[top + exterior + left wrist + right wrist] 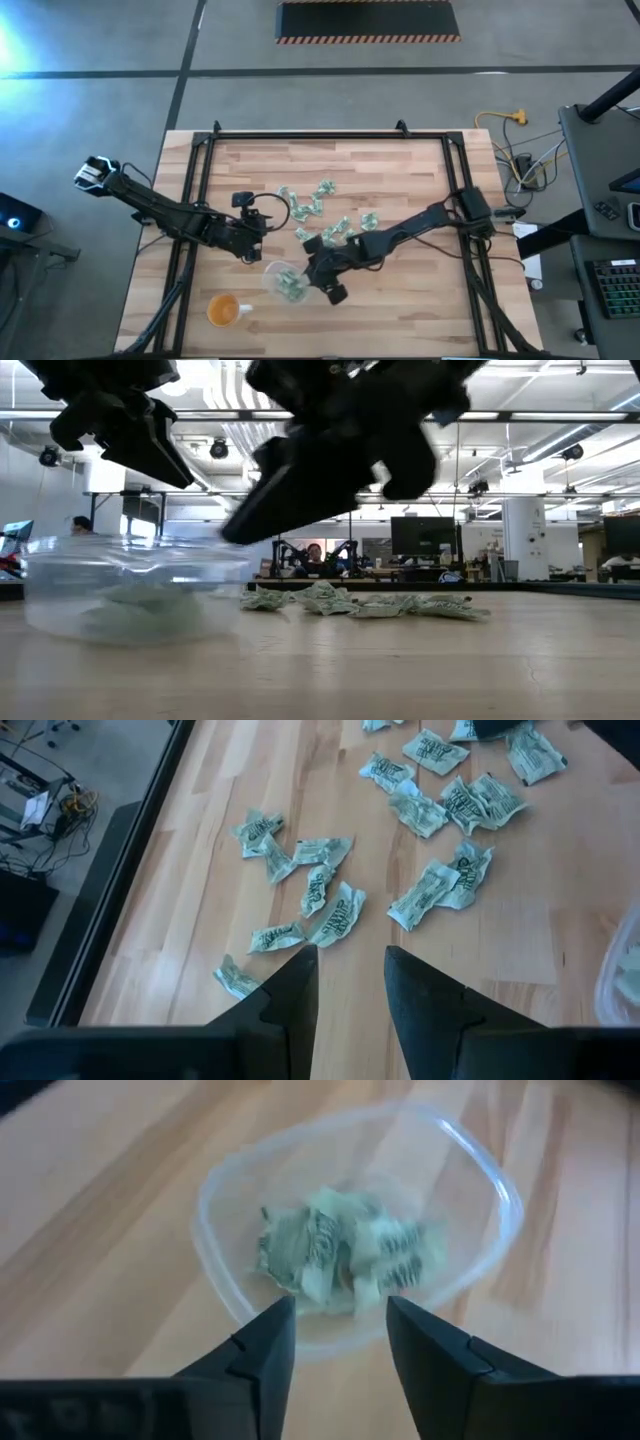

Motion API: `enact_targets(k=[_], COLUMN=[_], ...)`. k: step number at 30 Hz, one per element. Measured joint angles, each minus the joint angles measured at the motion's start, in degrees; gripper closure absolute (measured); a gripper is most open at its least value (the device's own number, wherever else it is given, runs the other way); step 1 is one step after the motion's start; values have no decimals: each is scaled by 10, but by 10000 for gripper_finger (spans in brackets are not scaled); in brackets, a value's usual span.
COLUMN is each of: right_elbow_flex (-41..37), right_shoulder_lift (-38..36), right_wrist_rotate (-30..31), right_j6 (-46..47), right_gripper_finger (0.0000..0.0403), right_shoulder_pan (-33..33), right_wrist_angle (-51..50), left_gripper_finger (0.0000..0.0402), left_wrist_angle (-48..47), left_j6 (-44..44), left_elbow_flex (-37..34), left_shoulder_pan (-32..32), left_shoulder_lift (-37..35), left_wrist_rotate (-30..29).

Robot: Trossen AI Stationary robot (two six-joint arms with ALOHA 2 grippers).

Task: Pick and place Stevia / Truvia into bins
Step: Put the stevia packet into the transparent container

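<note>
Packets [318, 210] lie scattered over the middle of the table [400, 310], with several already down in the tub [285, 281] near the front edge. At the left an orange cup [222, 311] stands by itself, apart from the tub; the left gripper [350, 975] hovers over the near edge of the scatter with its fingers parted and nothing between them — waiting, I'd say. Further right, the right gripper [338, 1330] hangs just above the tub, fingers spread and empty, packets lying below them; this looks like the drop step — a packet just let go. Next, I'd judge, the right arm must swing back to the pile and pinch one flat packet off the wood; a fiddly grab.
</note>
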Motion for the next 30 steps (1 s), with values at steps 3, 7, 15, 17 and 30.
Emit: enact_targets(k=[3, 7, 15, 17, 30], right_elbow_flex=[-6, -23, -48, -62, -153], right_shoulder_lift=[-30, -61, -89, -90, -81], right_wrist_rotate=[1, 1, 1, 3, 32], right_j6=[24, 35, 51, 65, 76], right_gripper_finger=[252, 261, 279, 283, 293], right_shoulder_pan=[0, 1, 6, 5, -12], right_wrist_angle=[-72, -102, -148, -158, -90], left_gripper_finger=[301, 301, 301, 301, 301], left_wrist_angle=[0, 0, 1, 1, 7], left_j6=[0, 0, 0, 1, 2], left_elbow_flex=[-1, -4, -5, -5, -6], left_shoulder_pan=[0, 0, 0, 0, 0], left_shoulder_lift=[0, 0, 0, 0, 0], left_wrist_rotate=[0, 0, 0, 0, 0])
